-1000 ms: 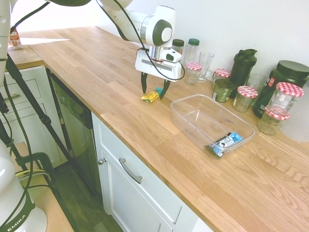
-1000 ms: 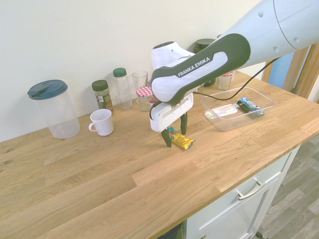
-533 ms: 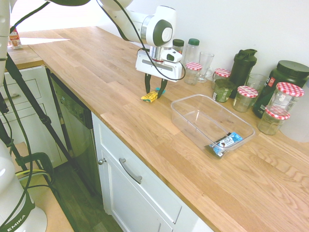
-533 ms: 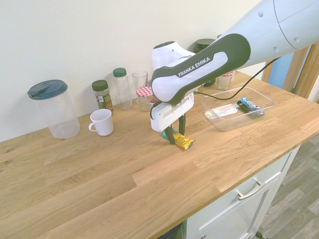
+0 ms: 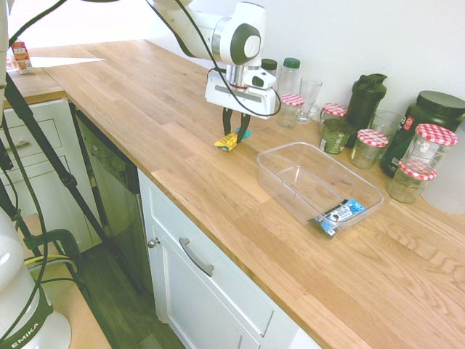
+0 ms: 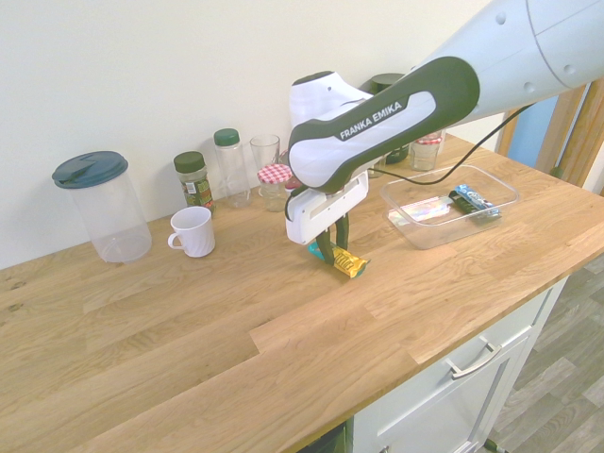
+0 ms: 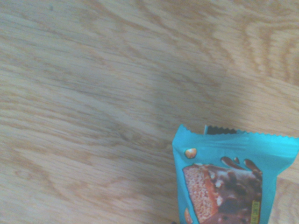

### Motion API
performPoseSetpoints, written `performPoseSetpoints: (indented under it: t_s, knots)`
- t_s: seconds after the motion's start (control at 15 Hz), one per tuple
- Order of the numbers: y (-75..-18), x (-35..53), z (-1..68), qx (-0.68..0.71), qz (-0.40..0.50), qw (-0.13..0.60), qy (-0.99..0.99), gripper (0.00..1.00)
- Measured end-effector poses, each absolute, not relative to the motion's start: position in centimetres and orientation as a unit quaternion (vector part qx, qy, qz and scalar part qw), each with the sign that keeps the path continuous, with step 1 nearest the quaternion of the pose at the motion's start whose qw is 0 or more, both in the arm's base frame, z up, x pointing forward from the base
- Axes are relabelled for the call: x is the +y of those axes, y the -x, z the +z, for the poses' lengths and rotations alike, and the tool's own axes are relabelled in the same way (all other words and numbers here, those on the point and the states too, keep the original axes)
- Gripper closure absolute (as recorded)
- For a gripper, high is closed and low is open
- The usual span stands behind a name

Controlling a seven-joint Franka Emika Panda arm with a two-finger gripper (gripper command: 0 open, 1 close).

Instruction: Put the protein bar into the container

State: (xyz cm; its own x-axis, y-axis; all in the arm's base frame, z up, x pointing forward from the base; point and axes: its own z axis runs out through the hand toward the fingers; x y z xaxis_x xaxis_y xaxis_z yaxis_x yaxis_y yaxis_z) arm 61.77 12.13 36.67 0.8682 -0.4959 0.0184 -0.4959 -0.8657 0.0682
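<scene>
The protein bar (image 5: 230, 139), yellow with a teal end, hangs just above the wooden counter with my gripper (image 5: 236, 131) shut on its middle. From the other side the protein bar (image 6: 343, 262) tilts down to the right under the gripper (image 6: 327, 248). The wrist view shows the protein bar's teal end (image 7: 231, 182) over the wood. The container (image 5: 317, 184), a clear low tub, stands on the counter to the right of the bar and apart from it; a blue, white and black wrapped bar (image 5: 338, 214) lies in its near corner. The container (image 6: 451, 203) also shows in the second exterior view.
Jars with red-checked lids (image 5: 370, 147), a glass (image 5: 309, 98), spice bottles (image 5: 289, 75) and dark shaker bottles (image 5: 365, 99) line the wall behind the container. A white mug (image 6: 193, 231) and a lidded clear canister (image 6: 100, 206) stand further along the wall. The counter's front edge (image 5: 211, 214) runs some way off.
The fingers have gone from wide open around the bar to shut on it. The gripper has risen a little, lifting the bar off the counter.
</scene>
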Motion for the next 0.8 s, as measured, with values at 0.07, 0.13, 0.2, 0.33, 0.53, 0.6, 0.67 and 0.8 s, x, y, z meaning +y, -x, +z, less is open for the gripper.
performPoseSetpoints:
  t_s: [0.07,0.13,0.2,0.33,0.53,0.6,0.67,0.8]
  knots:
    - [-61.1,11.8,38.5,-0.259,0.011,0.032,-0.965,1.00]
    - [-60.1,11.3,40.3,-0.264,0.021,0.028,-0.964,1.00]
    - [-58.9,10.5,42.1,-0.271,0.030,0.022,-0.962,1.00]
    - [-56.6,7.7,45.6,-0.296,0.047,0.007,-0.954,1.00]
    - [-54.0,1.4,48.3,-0.330,0.057,-0.014,-0.942,1.00]
    - [-53.6,-0.8,48.4,-0.341,0.056,-0.021,-0.938,1.00]
    - [-53.5,-2.9,48.1,-0.350,0.053,-0.028,-0.935,1.00]
    - [-53.3,-6.5,47.7,-0.363,0.052,-0.040,-0.929,1.00]
